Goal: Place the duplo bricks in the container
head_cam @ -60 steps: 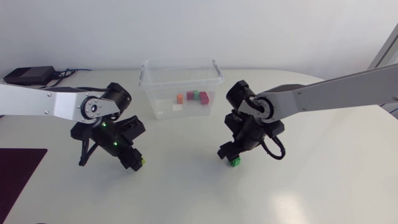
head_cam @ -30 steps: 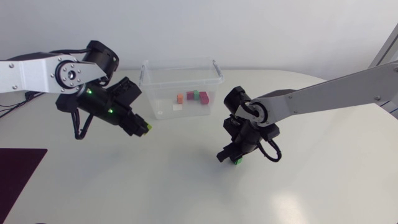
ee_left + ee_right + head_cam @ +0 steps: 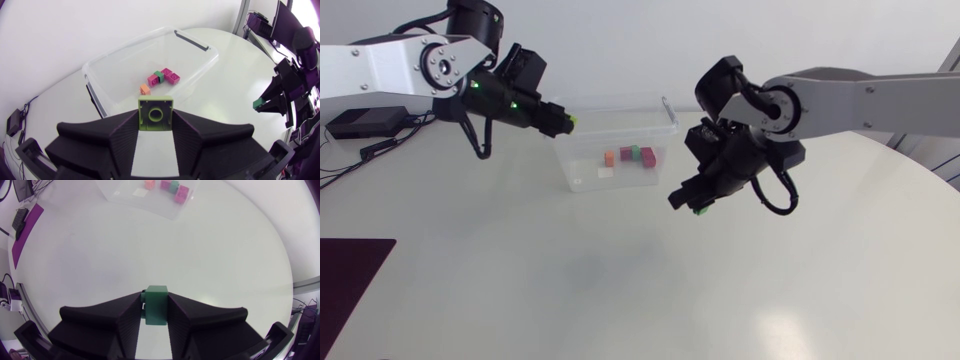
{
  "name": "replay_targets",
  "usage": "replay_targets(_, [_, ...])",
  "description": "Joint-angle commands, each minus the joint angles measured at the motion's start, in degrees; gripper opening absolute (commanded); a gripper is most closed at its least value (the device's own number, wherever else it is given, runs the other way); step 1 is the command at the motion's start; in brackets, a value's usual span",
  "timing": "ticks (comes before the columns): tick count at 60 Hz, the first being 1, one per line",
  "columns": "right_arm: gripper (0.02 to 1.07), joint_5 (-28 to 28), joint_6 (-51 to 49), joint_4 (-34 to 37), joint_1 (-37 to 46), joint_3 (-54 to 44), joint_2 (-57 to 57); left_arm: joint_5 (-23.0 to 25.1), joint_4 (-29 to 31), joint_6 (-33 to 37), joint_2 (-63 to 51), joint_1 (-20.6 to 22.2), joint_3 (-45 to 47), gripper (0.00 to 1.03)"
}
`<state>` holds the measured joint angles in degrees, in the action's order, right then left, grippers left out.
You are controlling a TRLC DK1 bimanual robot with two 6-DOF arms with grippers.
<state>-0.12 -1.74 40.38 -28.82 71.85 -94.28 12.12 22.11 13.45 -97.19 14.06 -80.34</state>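
Lime brick is clamped in the left gripper, left of the container. Green brick is pinched in the right gripper.

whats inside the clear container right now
On the container's floor lie an orange brick, a pink brick, a green brick and a magenta brick, clustered together, plus a white patch. The walls are clear, so little is hidden; whether the bricks are joined cannot be told.

Clear lidless container, upright, holding an orange brick, two pink bricks and a green brick clustered together; lime brick clamped in left gripper; teal-green brick clamped in right gripper.
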Motion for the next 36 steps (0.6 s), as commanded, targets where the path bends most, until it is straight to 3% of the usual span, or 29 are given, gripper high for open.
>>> replay_targets(1, [0.24,-0.1,-0.2,1.3,-0.4,1.8,0.4,-0.3,-1.3,-1.9,-4.1,-0.4,-4.2,0.22])
replay_targets(11, [0.24,-0.1,-0.4,1.0,-0.4,5.0,0.4,-2.7,-4.6,-3.7,-10.0,-0.9,-8.9,0.23])
replay_targets(14, [0.24,-0.1,-0.4,0.9,-0.4,6.0,0.4,-3.9,-5.9,-4.0,-11.3,-1.0,-9.6,0.29])
replay_targets(15, [0.24,-0.1,-0.4,0.9,-0.4,6.4,0.3,-4.6,-6.0,-4.3,-12.1,-1.0,-10.2,0.35])
replay_targets(16, [0.24,-0.1,-0.4,0.8,-0.4,7.1,0.2,-5.0,-6.0,-4.6,-12.9,-1.0,-10.9,0.48])
replay_targets(17, [0.24,-0.1,-0.4,0.8,-0.4,7.3,0.2,-5.1,-6.0,-4.7,-13.0,-1.0,-11.0,0.5])
replay_targets(18, [0.24,-0.1,-0.4,0.6,-0.4,7.9,0.1,-5.6,-6.0,-4.8,-13.6,-1.0,-11.3,0.7])
replay_targets(19, [0.24,-0.1,-0.5,0.6,-0.4,8.5,0.0,-5.7,-6.0,-4.9,-13.7,-1.0,-11.5,0.79])
replay_targets(22, [0.24,-0.1,-0.5,0.3,-0.4,10.3,-0.4,-5.7,-6.0,-5.4,-13.7,-1.0,-11.6,1.0])
replay_targets(36, [0.24,-0.2,-0.6,-2.1,-0.4,17.9,-4.2,-5.7,-6.0,-7.0,-4.1,-1.5,-8.2,1.0])
